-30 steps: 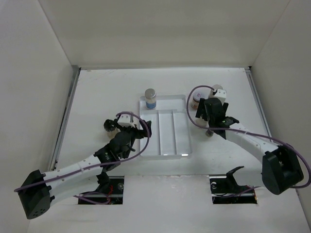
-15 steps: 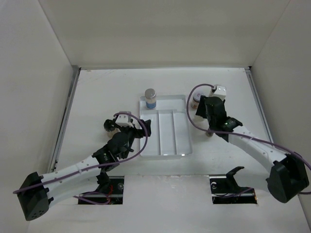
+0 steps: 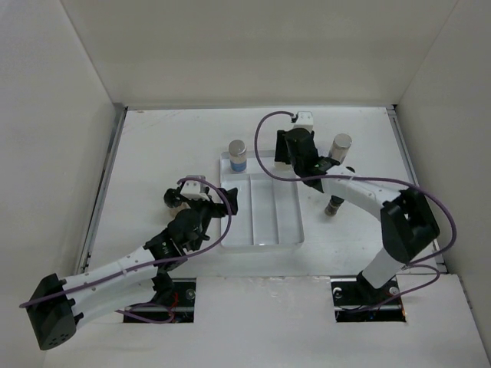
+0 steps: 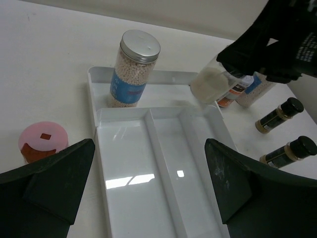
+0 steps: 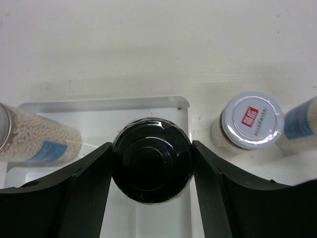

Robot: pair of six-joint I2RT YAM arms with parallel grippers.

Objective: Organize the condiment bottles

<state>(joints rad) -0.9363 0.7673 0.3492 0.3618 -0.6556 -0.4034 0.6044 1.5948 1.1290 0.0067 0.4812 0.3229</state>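
Note:
My right gripper [image 5: 151,166] is shut on a black-capped jar [image 5: 151,148] with a pale body, held upright above the far right corner of the white divided tray [image 3: 261,230]. From the left wrist view the same jar [image 4: 212,85] hangs under the dark right gripper [image 3: 298,153]. A grey-capped, blue-labelled jar [image 4: 132,69] stands in the tray's far left corner. A pink-lidded jar [image 4: 43,142] sits on the table left of the tray. My left gripper [image 4: 148,168] is open over the tray's near part, holding nothing.
Right of the tray stand a white-capped jar with a red mark [image 5: 251,120], a tall bottle with a grey top [image 3: 340,146] and two slim dark-capped bottles [image 4: 280,115] [image 4: 290,151]. White walls enclose the table on three sides.
My right gripper closed on the black-capped jar and carried it left from beside the tray to above its far right corner. The left arm has hardly moved.

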